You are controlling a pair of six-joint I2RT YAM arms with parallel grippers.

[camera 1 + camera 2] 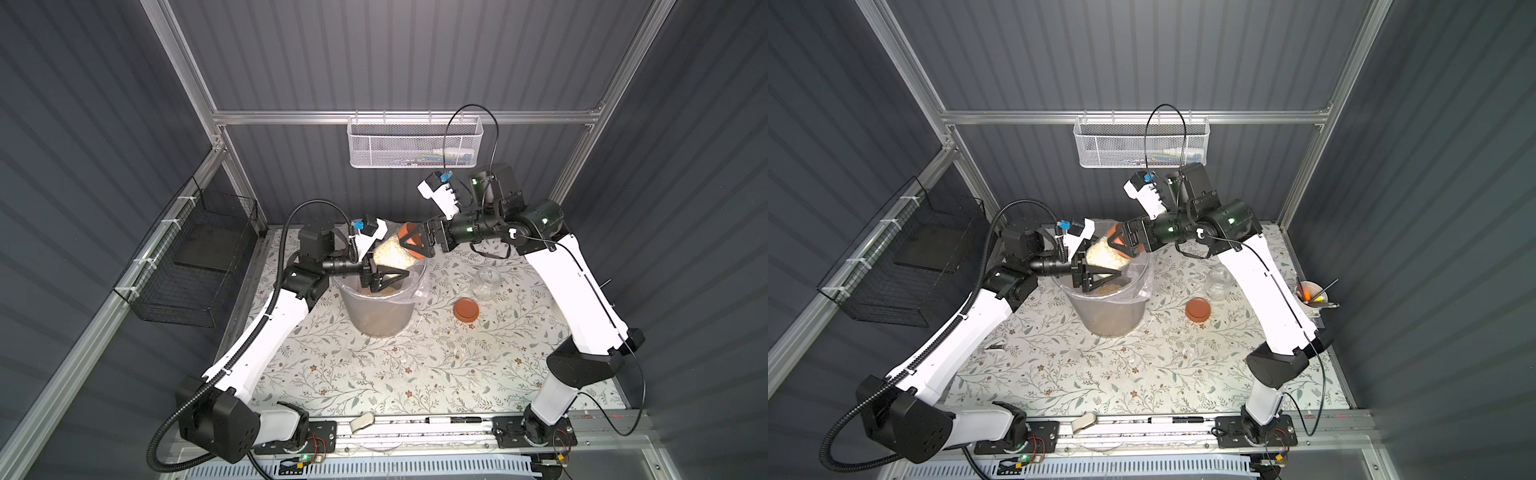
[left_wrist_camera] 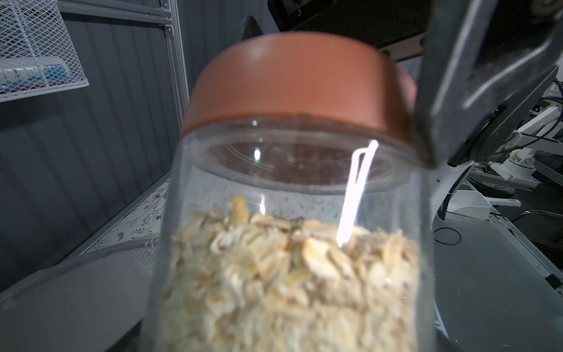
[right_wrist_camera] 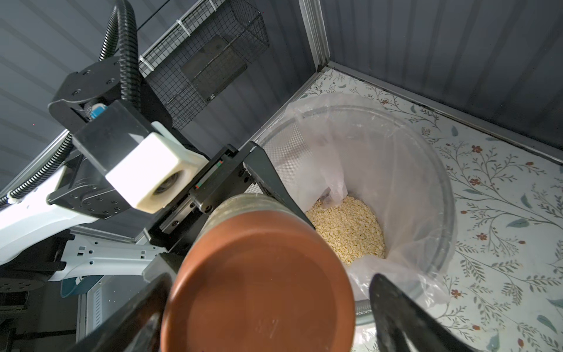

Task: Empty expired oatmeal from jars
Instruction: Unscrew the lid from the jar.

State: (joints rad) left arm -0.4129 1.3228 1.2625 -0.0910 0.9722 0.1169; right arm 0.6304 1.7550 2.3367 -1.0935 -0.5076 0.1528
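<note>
- left gripper: pinched on the glass body of the full jar. The jar is held tilted above the lined bin, clear of the table.
- oatmeal: packed to about the jar's shoulder. A further heap is seen at the bottom of the bin.
- lid: screwed on, so nothing can be poured yet.
- right gripper: jaws spread wide and set astride the lid. One finger is at its side wall, and a gap is seen at the other.
- Handling, judged: the glass is smooth, hard and breakable, and fairly heavy while full. It is best clamped mid-body, with the lid taken across its rim. The flakes are light and loose, and easily scattered.
- Further right: the empty jar is stood on the table with its loose lid just beside it.
</note>
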